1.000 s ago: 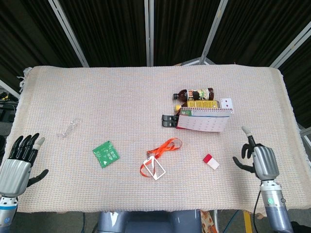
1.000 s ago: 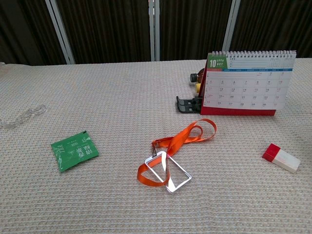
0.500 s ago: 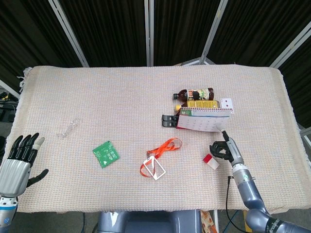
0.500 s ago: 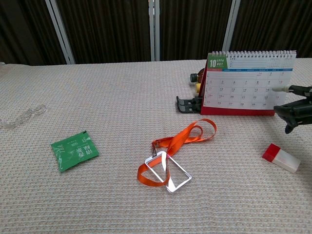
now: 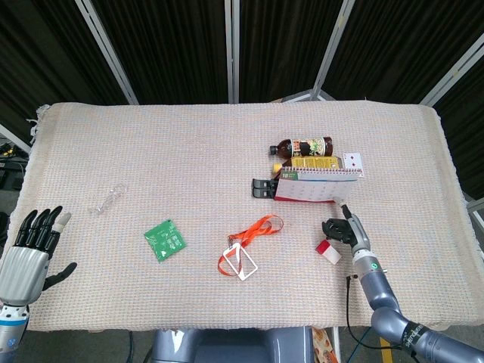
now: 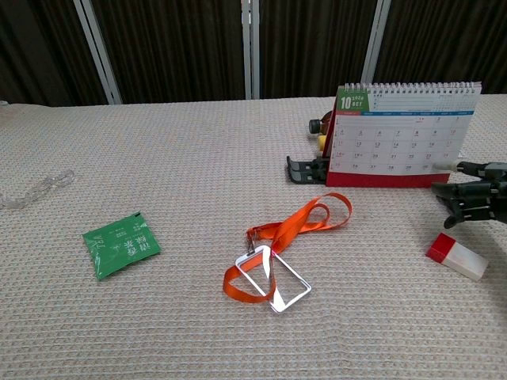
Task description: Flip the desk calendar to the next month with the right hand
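Far right on surface (image 5: 189, 151), calendar (image 6: 400, 134) stands upright, October page facing robot. Right hand (image 5: 342, 229) just beside its lower right corner, index finger extended, other fingers (image 6: 455, 194) half curled, empty, apparently approaching page edge. Left hand (image 5: 29, 249) idle, open.

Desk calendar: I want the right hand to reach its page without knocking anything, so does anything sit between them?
Nothing visible does. The right hand is low beside the desk calendar, near its lower right corner. The red-and-white eraser lies nearer the camera than the hand, off that line. The bottles lie behind the calendar.
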